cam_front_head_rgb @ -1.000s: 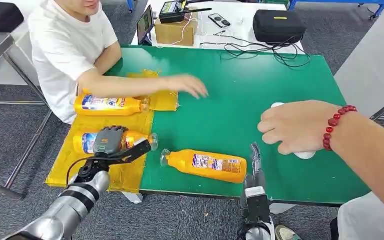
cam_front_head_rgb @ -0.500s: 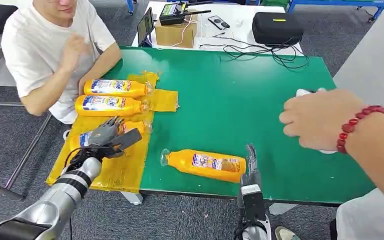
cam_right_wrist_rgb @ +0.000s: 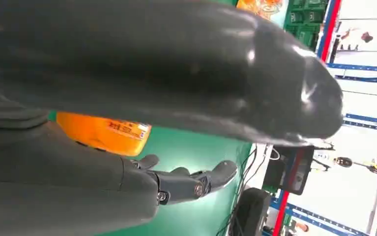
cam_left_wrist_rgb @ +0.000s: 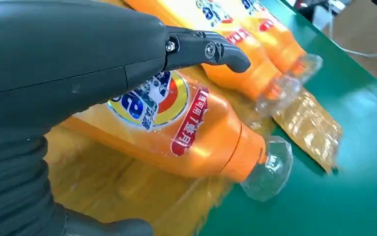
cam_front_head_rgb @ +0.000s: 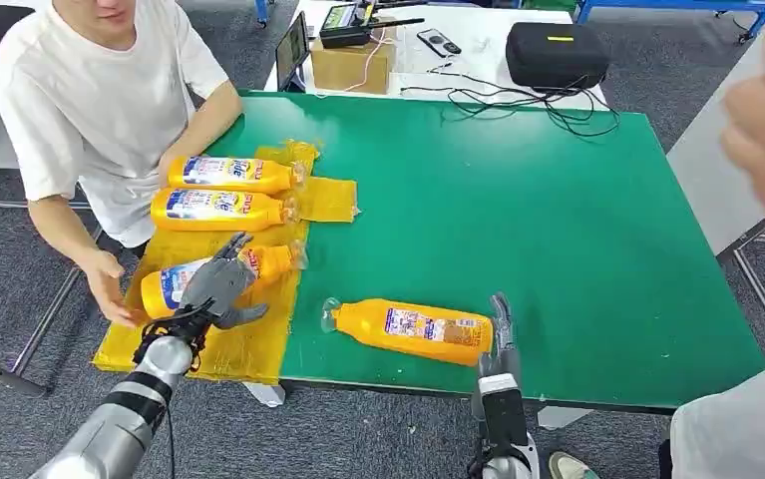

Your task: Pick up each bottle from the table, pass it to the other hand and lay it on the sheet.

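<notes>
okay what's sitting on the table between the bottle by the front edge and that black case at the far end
Nothing on the way: in the head view only bare green tabletop runs from the front bottle toward the black case, apart from loose black cables near the far edge.

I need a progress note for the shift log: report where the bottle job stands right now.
Done: two orange bottles lie on the yellow sheet, the far bottle and the middle bottle. Also released: the left hand rests over a third bottle lying on the sheet; it has been let go. Left: the last bottle lies on the green table beside the right hand, which holds nothing.
</notes>
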Action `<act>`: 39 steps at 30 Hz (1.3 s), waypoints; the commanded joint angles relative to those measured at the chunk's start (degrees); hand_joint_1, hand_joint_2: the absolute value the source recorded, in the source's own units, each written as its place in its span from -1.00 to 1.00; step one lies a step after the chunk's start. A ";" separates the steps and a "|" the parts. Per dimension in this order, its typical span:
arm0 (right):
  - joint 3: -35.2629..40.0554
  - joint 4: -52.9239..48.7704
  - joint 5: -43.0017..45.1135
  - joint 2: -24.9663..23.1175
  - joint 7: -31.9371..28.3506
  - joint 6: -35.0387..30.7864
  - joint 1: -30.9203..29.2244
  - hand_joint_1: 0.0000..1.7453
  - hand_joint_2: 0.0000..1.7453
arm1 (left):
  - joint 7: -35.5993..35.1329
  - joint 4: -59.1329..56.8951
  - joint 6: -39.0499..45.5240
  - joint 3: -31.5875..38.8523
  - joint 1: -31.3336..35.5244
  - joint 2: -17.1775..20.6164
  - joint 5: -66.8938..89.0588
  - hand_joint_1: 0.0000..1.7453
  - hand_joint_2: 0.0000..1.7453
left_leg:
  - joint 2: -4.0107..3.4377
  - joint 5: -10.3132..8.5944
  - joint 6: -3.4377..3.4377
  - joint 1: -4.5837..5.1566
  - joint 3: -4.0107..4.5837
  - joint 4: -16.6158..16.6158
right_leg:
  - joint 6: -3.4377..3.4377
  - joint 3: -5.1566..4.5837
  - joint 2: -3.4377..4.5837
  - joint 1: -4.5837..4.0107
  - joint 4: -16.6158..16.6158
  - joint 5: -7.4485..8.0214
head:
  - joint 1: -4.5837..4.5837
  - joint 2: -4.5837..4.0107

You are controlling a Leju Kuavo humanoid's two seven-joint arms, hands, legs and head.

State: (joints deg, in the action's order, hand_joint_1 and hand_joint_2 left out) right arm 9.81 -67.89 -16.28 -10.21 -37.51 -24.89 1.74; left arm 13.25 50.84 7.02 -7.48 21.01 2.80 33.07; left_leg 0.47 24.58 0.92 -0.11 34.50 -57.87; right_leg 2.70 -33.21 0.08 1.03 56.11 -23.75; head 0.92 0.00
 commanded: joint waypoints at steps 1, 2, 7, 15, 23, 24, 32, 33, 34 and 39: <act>-0.59 2.53 0.20 0.61 -0.37 0.02 -0.95 -1.00 -1.00 | -0.14 4.48 -0.40 -0.23 -2.10 -0.02 -0.35 -1.00 1.00 | -0.04 0.09 -0.07 -0.09 -0.08 0.01 | -0.14 0.10 -0.01 -0.11 -0.06 -0.07 | -0.02 0.00; -0.65 2.61 0.21 0.59 -0.38 -0.12 -0.98 -1.00 -1.00 | 1.59 5.30 0.50 0.50 -2.34 -0.53 -2.66 -1.00 1.00 | -0.04 0.06 -0.05 -0.06 -0.03 0.03 | -0.11 0.03 0.00 -0.08 -0.05 -0.05 | -0.02 0.00; 0.41 3.99 0.06 1.05 -0.50 -0.15 -1.05 -1.00 -1.00 | 7.45 25.97 -2.24 1.94 -8.71 -2.80 -25.12 -1.00 1.00 | -0.07 0.10 -0.03 -0.09 0.20 -0.07 | -0.10 -0.19 0.00 -0.11 -0.01 -0.06 | -0.02 0.00; 4.39 1.23 -9.66 5.04 1.11 -8.01 -0.32 -1.00 -1.00 | 15.49 46.60 6.89 1.90 -15.02 -11.79 -45.92 -1.00 1.00 | -0.06 0.11 -0.01 -0.07 0.51 -0.08 | -0.06 -0.46 -0.04 -0.08 -0.01 -0.06 | 0.00 0.00; 6.85 4.91 -21.68 11.09 8.49 -5.49 -4.38 -1.00 1.00 | 23.59 54.28 13.83 -9.37 -25.01 -9.93 -38.06 -1.00 1.00 | -0.26 0.19 0.00 -0.01 0.35 0.01 | -0.08 -0.36 0.13 -0.03 -0.11 -0.06 | 0.02 0.00; 6.84 4.92 -21.70 10.85 8.45 -5.36 -4.32 -1.00 1.00 | 23.65 53.94 13.85 -9.01 -24.48 -9.73 -38.38 -1.00 1.00 | -0.16 0.14 -0.01 0.02 0.48 0.00 | -0.06 -0.49 0.04 0.01 -0.08 -0.04 | 0.00 0.00; 7.81 18.06 -37.77 16.69 19.89 -1.86 -15.28 -1.00 1.00 | 21.83 52.94 8.42 -13.70 -30.77 -9.62 -38.04 -1.00 1.00 | -0.27 0.10 0.03 0.04 0.46 0.06 | -0.02 -0.52 0.23 0.01 -0.12 0.05 | 0.02 0.00; 7.61 21.88 -39.45 16.88 21.11 -2.03 -18.16 -1.00 1.00 | 20.48 50.96 8.19 -14.62 -30.25 -9.59 -38.09 -1.00 1.00 | -0.32 0.14 0.03 0.04 0.34 0.06 | -0.03 -0.40 0.25 0.00 -0.16 0.03 | 0.00 0.00; 8.05 24.91 -41.24 17.06 21.65 -2.54 -20.30 -1.00 1.00 | 19.60 49.45 8.15 -15.23 -29.55 -9.28 -37.73 -1.00 1.00 | -0.46 0.16 0.04 0.02 0.25 0.08 | -0.05 -0.33 0.36 -0.02 -0.21 0.06 | 0.00 0.00; 11.28 31.27 -46.75 14.68 26.07 -1.82 -26.27 -1.00 1.00 | 17.94 48.00 8.91 -13.25 -28.78 -10.88 -40.31 -1.00 1.00 | -0.19 0.00 0.09 0.09 0.44 0.04 | 0.00 -0.47 0.11 0.09 -0.12 0.08 | -0.02 0.00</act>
State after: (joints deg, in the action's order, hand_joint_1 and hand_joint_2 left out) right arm 16.00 -53.32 -58.06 5.03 -16.19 -27.56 -12.88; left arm 33.64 104.10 15.69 -20.07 -8.45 -7.28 -4.48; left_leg 0.42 24.55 1.05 0.00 35.16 -57.90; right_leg 2.79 -33.85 0.08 1.14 56.08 -23.67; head 0.90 0.00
